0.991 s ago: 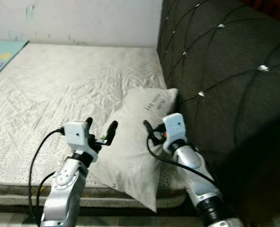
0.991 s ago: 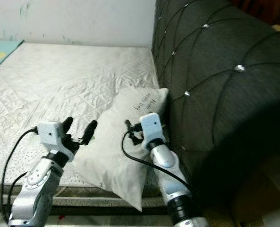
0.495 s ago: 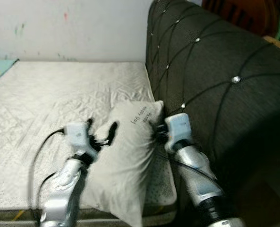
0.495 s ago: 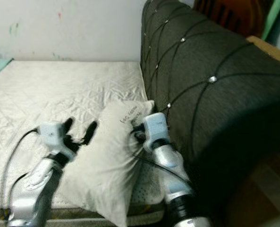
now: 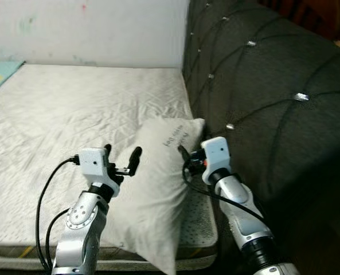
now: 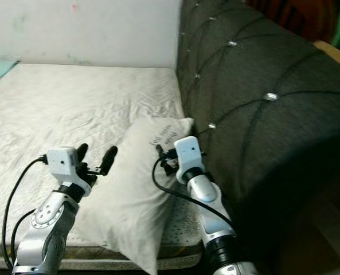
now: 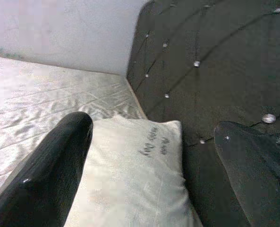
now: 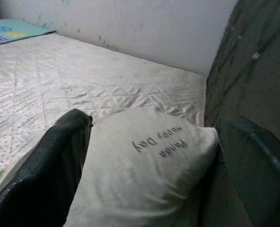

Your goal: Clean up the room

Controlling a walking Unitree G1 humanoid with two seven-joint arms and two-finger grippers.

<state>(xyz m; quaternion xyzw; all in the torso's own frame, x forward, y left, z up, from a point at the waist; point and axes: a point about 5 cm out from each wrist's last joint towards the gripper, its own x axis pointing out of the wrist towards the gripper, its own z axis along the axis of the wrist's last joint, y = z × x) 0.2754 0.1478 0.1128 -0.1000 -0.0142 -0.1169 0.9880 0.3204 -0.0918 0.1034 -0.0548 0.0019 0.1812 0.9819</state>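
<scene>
Off-white pillow, dark lettering. Pale quilted diamond-stitch mattress. Dark grey tufted headboard, silver studs. White wall.

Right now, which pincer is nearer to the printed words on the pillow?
Right. The right pincer hangs just beside the printed words on the pillow; the left pincer is over the pillow's opposite edge, farther away.
</scene>
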